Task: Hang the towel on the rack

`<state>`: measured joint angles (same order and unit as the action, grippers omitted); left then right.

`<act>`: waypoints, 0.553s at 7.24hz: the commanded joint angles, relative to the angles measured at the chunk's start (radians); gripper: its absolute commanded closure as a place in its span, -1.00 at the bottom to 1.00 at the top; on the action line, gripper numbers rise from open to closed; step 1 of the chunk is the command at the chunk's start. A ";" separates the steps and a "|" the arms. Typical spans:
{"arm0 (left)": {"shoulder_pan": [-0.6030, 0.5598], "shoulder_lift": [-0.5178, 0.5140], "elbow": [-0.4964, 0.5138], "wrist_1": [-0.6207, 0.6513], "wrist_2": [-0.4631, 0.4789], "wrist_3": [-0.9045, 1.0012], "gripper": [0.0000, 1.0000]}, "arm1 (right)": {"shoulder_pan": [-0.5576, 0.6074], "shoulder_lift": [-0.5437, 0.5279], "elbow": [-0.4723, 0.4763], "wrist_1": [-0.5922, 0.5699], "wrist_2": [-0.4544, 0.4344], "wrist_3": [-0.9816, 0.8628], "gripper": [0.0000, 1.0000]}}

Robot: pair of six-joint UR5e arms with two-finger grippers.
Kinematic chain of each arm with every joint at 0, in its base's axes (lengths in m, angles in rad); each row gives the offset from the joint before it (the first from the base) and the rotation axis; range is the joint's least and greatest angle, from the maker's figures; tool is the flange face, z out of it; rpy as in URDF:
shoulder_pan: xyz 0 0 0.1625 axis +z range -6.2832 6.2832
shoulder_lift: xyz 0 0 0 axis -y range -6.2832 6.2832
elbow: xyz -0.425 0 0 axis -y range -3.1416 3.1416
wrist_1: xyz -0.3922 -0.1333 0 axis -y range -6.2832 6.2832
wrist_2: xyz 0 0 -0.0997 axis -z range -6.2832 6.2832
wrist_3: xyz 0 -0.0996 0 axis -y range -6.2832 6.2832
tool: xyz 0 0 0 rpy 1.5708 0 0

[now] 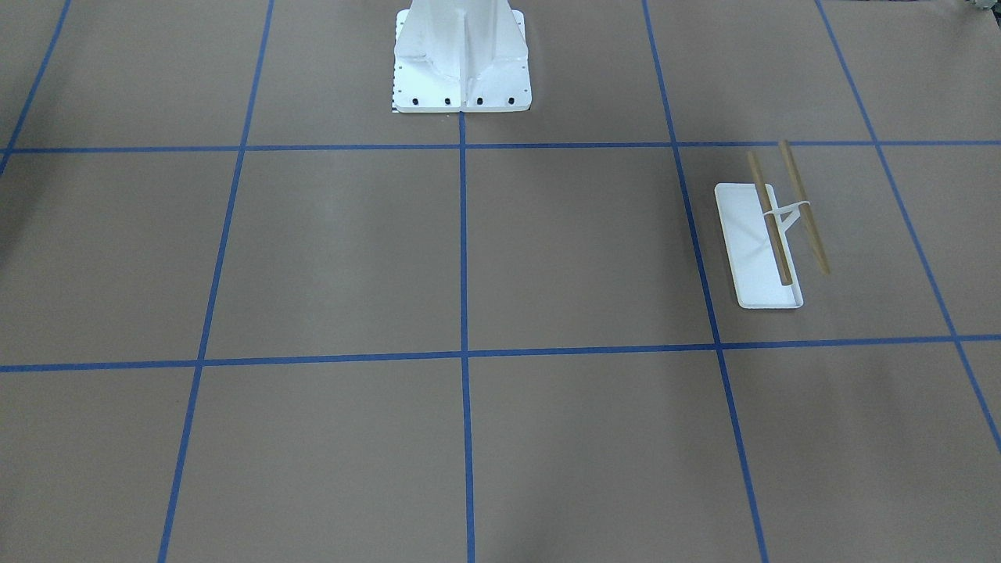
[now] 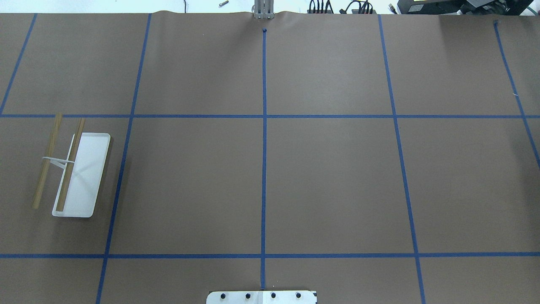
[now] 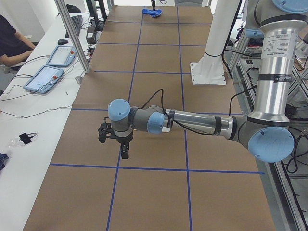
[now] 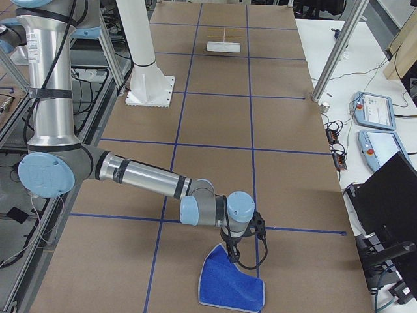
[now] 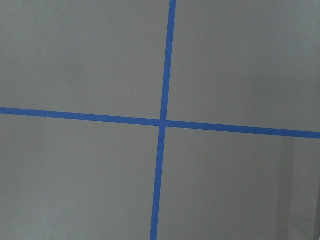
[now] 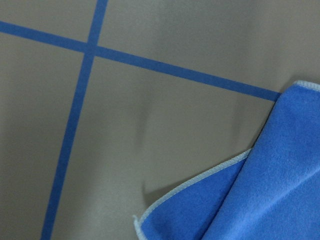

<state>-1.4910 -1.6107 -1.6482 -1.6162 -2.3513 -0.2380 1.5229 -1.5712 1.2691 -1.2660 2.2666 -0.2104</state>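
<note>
both arms stretch low; left hand [image 3: 124, 153] and right hand [image 4: 230, 254] point down, grip impossible to tell. one bright blue cloth towel [image 4: 231, 287] lies just under the right hand; one white, tan-rodded rack [image 1: 751, 258] stands far off.

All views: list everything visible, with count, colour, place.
towel: one, bright blue, light edge; on the table at the robot's right end.
rack: one, white base, two tan rods, bare; robot's left side.
pedestal: one, white; bolted at the robot's edge.
tape grid: blue; on brown table cover.
pendants: two, grey-blue; side bench.
operator: one, dark shirt; at bench.
left gripper: black; over bare table, state unclear.
right gripper: black; at towel's corner, state unclear.
</note>
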 commanded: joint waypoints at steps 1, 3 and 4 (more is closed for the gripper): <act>0.000 0.000 -0.002 -0.004 -0.026 -0.001 -0.98 | -0.041 0.011 -0.071 0.071 -0.002 -0.015 -1.00; 0.000 -0.005 -0.002 -0.004 -0.028 -0.001 -0.98 | -0.105 0.011 -0.080 0.063 -0.007 -0.014 -1.00; 0.000 -0.006 -0.002 -0.004 -0.028 -0.001 -0.98 | -0.119 0.007 -0.080 0.065 -0.037 -0.014 -1.00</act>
<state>-1.4910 -1.6145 -1.6505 -1.6199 -2.3781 -0.2393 1.4290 -1.5611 1.1926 -1.2022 2.2535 -0.2236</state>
